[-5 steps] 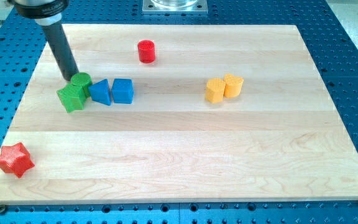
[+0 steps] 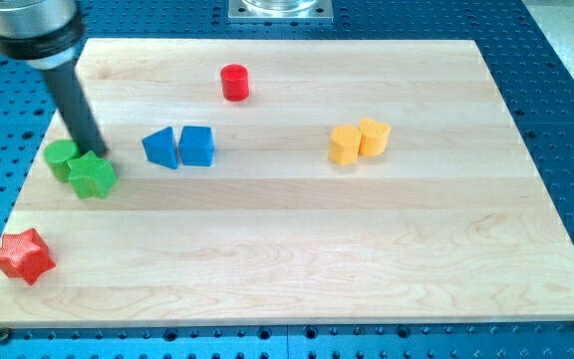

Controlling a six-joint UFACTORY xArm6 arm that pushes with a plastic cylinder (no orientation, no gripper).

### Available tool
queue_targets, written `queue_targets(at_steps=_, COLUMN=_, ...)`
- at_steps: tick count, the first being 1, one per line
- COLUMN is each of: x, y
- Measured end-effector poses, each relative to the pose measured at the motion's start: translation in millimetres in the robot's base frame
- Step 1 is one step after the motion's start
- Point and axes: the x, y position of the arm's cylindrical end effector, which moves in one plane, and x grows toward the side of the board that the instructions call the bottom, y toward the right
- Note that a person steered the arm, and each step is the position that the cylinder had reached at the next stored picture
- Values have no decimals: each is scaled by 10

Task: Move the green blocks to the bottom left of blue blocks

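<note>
While my tip [image 2: 96, 154] touches green star [image 2: 92, 176] | claw: none, cannot tell

Green star [image 2: 93, 176], green cylinder [image 2: 62, 158] touching, left of blue blocks [image 2: 178, 147].

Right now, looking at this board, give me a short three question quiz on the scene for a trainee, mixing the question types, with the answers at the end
1. True or false: the two green plastic blocks touch the blue plastic blocks.
2. Which block lies nearest the view's bottom left corner of the wooden board? A) red cylinder B) red star-shaped block C) yellow block
3. Fill in: my tip sits at the upper right edge of the green ____-shaped block.

Key
1. False: bare board separates the green pair from the blue pair.
2. B, the red star-shaped block; the red cylinder sits near the top, the yellow blocks to the right.
3. star.
</note>
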Motion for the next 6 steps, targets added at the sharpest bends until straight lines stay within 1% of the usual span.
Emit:
queue_targets(at_steps=1, x=-12, y=47)
queue_targets(at_steps=2, x=-319, y=-212)
queue_targets(at_steps=3, x=-311, y=-553)
queue_targets(at_steps=4, x=56, y=-521)
queue_targets(at_steps=5, x=189, y=-229)
queue_targets(at_steps=6, x=189, y=-96)
